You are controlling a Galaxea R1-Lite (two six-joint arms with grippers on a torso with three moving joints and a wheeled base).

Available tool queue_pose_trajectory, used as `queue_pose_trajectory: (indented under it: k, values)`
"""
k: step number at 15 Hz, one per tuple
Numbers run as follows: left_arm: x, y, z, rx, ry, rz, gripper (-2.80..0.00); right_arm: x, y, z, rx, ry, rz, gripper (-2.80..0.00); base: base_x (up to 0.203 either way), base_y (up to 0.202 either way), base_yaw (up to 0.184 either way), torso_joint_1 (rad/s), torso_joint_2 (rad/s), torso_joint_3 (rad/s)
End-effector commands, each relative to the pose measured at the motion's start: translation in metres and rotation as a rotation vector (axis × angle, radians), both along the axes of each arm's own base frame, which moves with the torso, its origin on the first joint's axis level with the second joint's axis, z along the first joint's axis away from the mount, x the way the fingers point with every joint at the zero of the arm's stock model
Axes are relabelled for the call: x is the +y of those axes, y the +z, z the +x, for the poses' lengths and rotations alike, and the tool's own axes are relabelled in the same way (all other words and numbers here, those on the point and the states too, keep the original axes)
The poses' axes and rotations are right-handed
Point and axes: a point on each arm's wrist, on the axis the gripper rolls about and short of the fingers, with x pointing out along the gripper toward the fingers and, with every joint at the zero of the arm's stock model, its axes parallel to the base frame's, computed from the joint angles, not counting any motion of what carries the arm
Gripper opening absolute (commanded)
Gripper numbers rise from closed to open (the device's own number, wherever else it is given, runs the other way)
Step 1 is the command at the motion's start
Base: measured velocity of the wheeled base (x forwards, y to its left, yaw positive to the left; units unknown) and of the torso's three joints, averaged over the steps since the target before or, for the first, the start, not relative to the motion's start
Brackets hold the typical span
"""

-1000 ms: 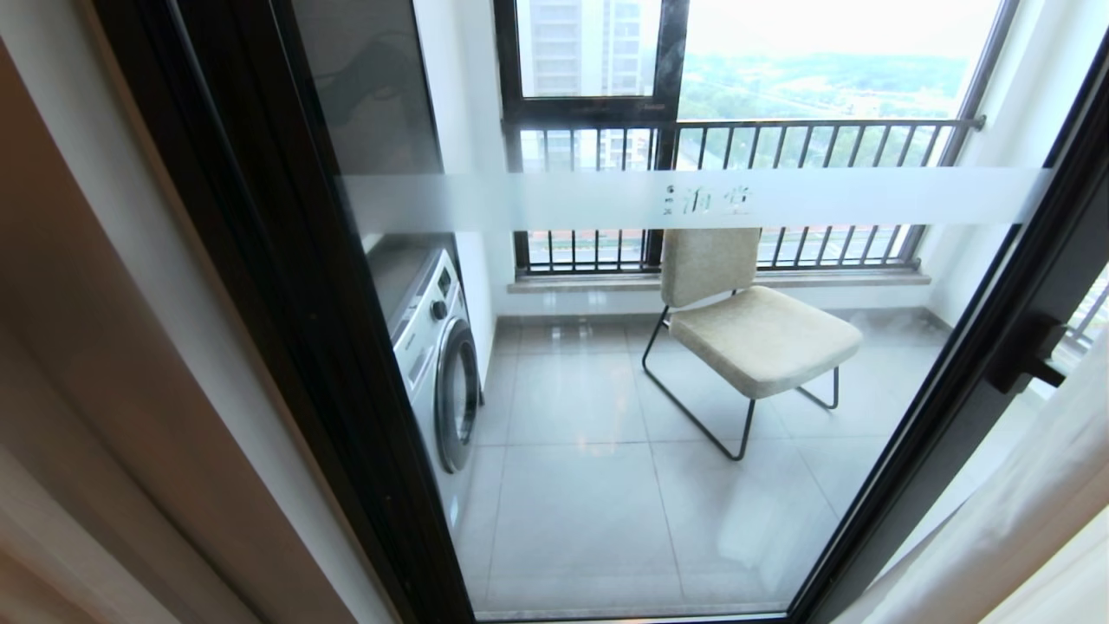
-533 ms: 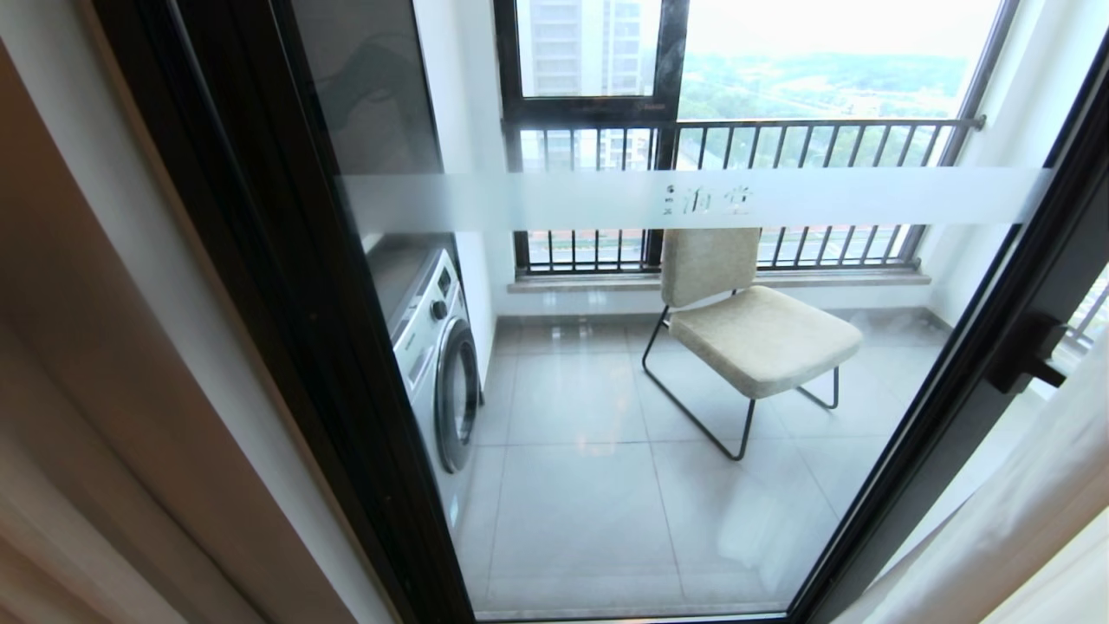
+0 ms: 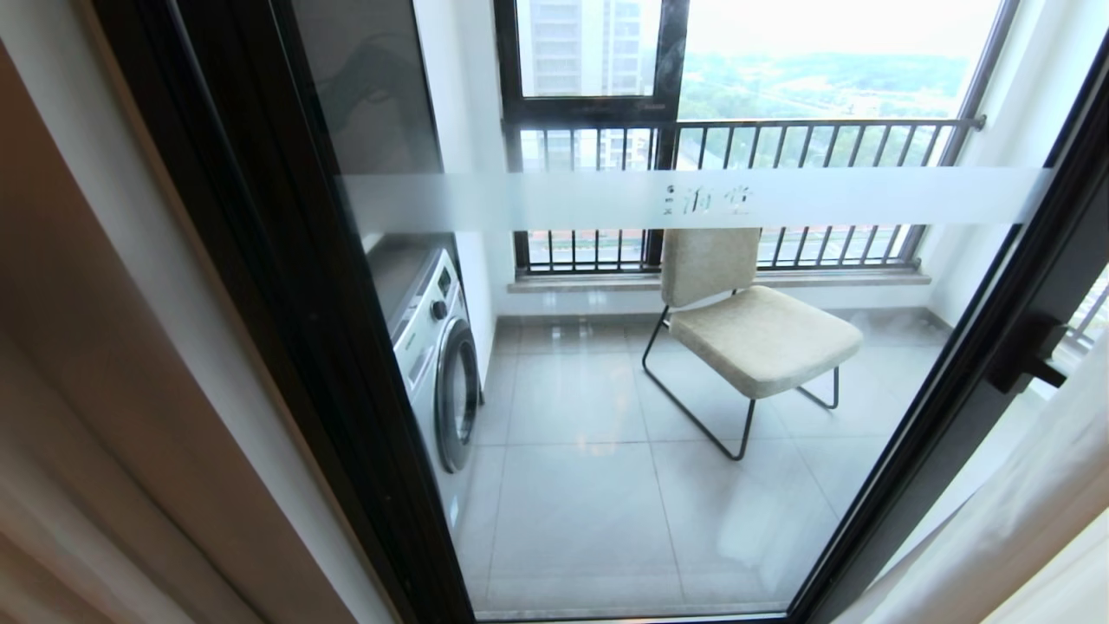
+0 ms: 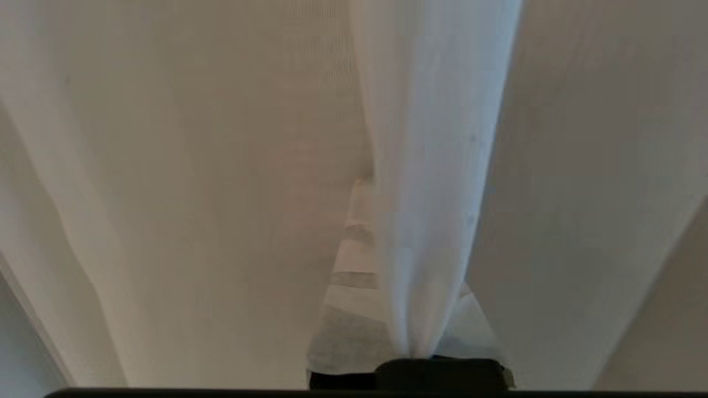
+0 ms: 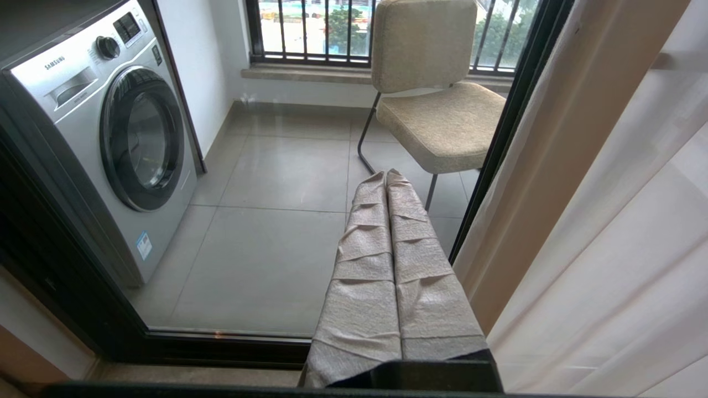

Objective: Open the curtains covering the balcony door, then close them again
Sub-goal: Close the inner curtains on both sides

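Note:
The balcony door (image 3: 606, 485) stands uncovered in the head view, with its frosted band (image 3: 693, 199) and black handle (image 3: 1027, 351) showing. The curtains are bunched at both sides: thick beige fabric (image 3: 78, 347) on the left, sheer white (image 3: 1022, 520) at the lower right. Neither gripper is in the head view. In the left wrist view my left gripper (image 4: 412, 249) is shut on a fold of the sheer white curtain (image 4: 431, 166), with more curtain (image 4: 193, 193) all around. My right gripper (image 5: 387, 176) is shut on nothing, low in front of the door glass (image 5: 265, 243), beside the right-hand curtain (image 5: 553, 166).
Behind the glass on the balcony are a washing machine (image 3: 437, 364) on the left and a beige chair (image 3: 754, 329) with a black metal frame. A black-framed window with railing bars (image 3: 780, 139) closes the far side. The door's black frame (image 3: 286, 286) runs down the left.
The curtain folds at the lower left edge of the head view have shifted slightly. The door and the balcony look the same.

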Motion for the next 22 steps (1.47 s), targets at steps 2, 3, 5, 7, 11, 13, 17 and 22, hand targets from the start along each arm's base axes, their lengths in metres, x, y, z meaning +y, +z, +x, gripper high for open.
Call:
queue_pose_trajectory:
  k: [2,3,5,7,11,13,17,22]
  values:
    - [-0.004,0.007,-0.005,-0.02,0.002,0.016,-2.8,0.0,0.0,0.0,0.002,0.001,-0.001,-2.8,0.0,0.0,0.0,0.0,0.0,0.0]
    - [-0.006,0.008,-0.007,-0.023,0.0,0.02,-2.8,0.0,0.0,0.0,0.002,0.001,-0.001,-2.8,0.0,0.0,0.0,0.0,0.0,0.0]
    - [-0.009,0.013,-0.011,-0.035,-0.001,0.03,-2.8,0.0,0.0,0.0,0.002,0.0,-0.001,-2.8,0.0,0.0,0.0,0.0,0.0,0.0]
    - [-0.016,0.021,-0.016,-0.052,-0.018,0.05,-2.8,0.0,0.0,0.0,0.002,0.002,-0.001,-2.8,0.0,0.0,0.0,0.0,0.0,0.0]
    - [-0.032,0.029,-0.027,-0.058,-0.132,0.087,-2.8,0.0,0.0,0.0,0.002,0.001,-0.001,-2.8,0.0,0.0,0.0,0.0,0.0,0.0]
    - [-0.048,0.029,-0.039,-0.061,-0.166,0.09,-2.8,0.0,0.0,0.0,0.002,0.002,-0.001,-2.8,0.0,0.0,0.0,0.0,0.0,0.0]
    - [-0.079,0.036,-0.052,-0.103,-0.243,0.103,-2.8,0.0,0.0,0.0,0.002,0.002,-0.001,-2.8,0.0,0.0,0.0,0.0,0.0,0.0]
    - [-0.117,0.042,-0.06,-0.146,-0.378,0.123,-2.8,0.0,0.0,0.0,0.002,0.001,-0.001,-2.8,0.0,0.0,0.0,0.0,0.0,0.0]
